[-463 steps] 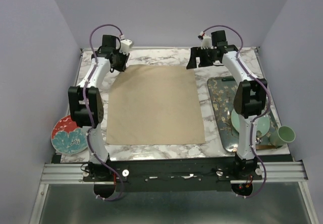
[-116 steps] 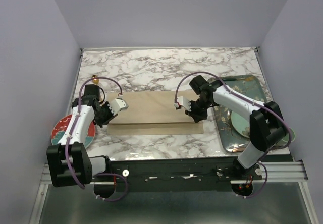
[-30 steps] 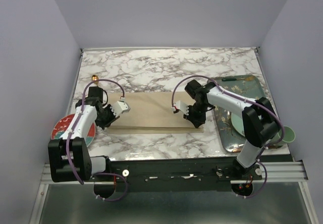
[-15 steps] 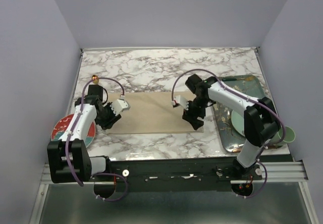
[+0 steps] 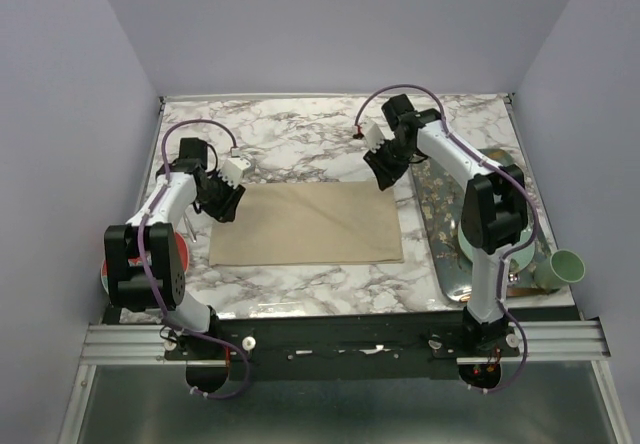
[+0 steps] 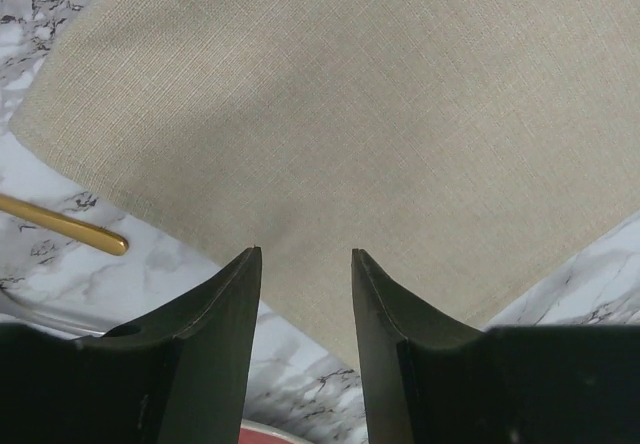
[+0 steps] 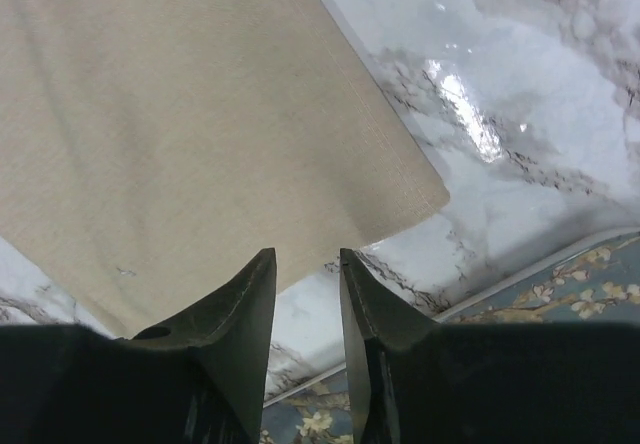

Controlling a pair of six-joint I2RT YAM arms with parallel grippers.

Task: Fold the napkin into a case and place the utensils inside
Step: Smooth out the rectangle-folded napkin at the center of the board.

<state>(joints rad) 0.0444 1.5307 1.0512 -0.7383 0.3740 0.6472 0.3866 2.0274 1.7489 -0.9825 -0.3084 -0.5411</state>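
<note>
The napkin (image 5: 308,224) is laid flat; left gripper (image 6: 305,254) and right gripper (image 7: 307,254) are parted, nothing gripped. A gold handle (image 6: 60,226), perhaps a utensil's, is seen nearby.

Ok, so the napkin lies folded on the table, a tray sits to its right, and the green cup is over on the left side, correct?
Not quite: the cup is on the right side, by the tray's near end, as the top view shows. The rest holds: the napkin lies folded on the table, with the tray to its right.
</note>
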